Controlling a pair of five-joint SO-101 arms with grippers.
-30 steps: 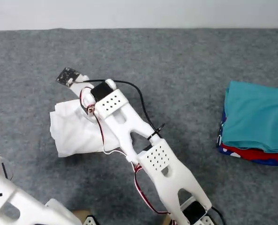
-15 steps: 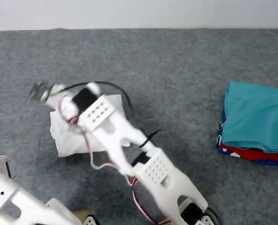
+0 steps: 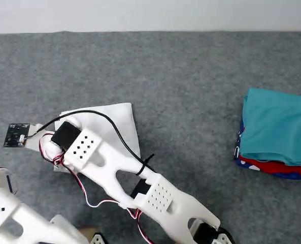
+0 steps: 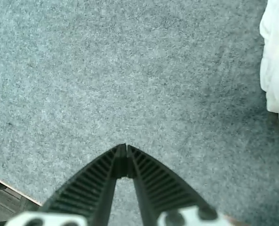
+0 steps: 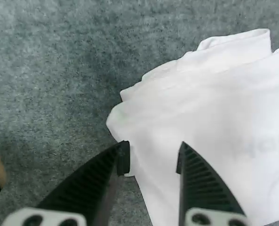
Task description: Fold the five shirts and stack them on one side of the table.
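Note:
A white shirt point(image 3: 114, 122) lies folded on the grey carpet at the left of the table. My right arm stretches across it from the near edge, and my right gripper point(image 3: 42, 146) is at the shirt's left edge. In the right wrist view that gripper point(image 5: 151, 153) is open, its fingers just above the corner of the white shirt point(image 5: 214, 108). My left gripper point(image 4: 126, 148) is shut and empty over bare carpet, with the white shirt point(image 4: 276, 70) off to one side. A stack of folded shirts point(image 3: 277, 127), teal on top of red and blue, sits at the right.
My left arm's white body point(image 3: 8, 213) fills the near left corner. Grey carpet point(image 3: 191, 71) covers the table, open across the middle and back. A pale wall runs along the far edge.
My right arm has swung left and toward the near edge, from the shirt's far side to its left edge. The white shirt now lies flatter, with more of its right part uncovered.

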